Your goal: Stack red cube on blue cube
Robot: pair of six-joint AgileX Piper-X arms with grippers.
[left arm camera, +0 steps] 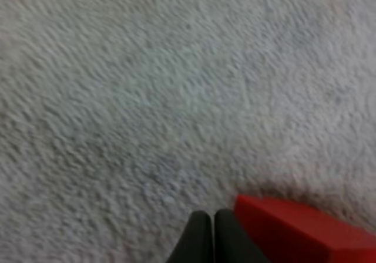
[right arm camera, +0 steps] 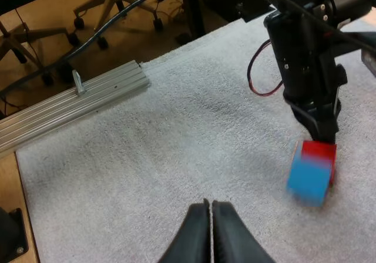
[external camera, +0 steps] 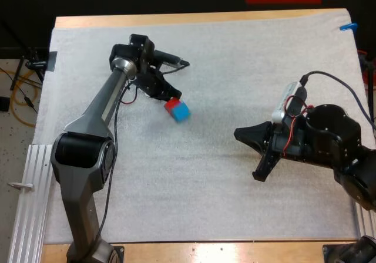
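1. Cubes. You will find the red cube (external camera: 171,104) and the blue cube (external camera: 183,113) on the white mat (external camera: 235,69), left of its centre and toward the far side. The blue cube is tipping off the top of the red cube, with the red one nearer the left arm. The red cube is not stacked on the blue cube.

2. Left gripper (external camera: 175,95). It sits at the red cube's far-left side. In the left wrist view its 2 fingers (left arm camera: 198,233) are pressed together with nothing between them, and the red cube (left arm camera: 299,231) lies just beside them, outside the jaws.

3. Right gripper (external camera: 237,134). It hangs over the right half of the mat, well apart from both cubes and pointing toward them. In the right wrist view its fingers (right arm camera: 198,233) are clenched against each other on nothing.

4. View differences. The right wrist view shows you the left gripper (right arm camera: 323,131) just beside the red cube (right arm camera: 320,150), with the blue cube (right arm camera: 308,178) in front of it. The left wrist view adds the contact line between the fingers, close over the mat's nap (left arm camera: 147,98).

5. Surface and room. The mat covers most of the wooden table (external camera: 176,19). An aluminium rail (external camera: 26,192) runs along the mat's left edge. The right wrist view shows that rail (right arm camera: 70,104) and, beyond it, castored chair bases (right arm camera: 126,2) on the floor.
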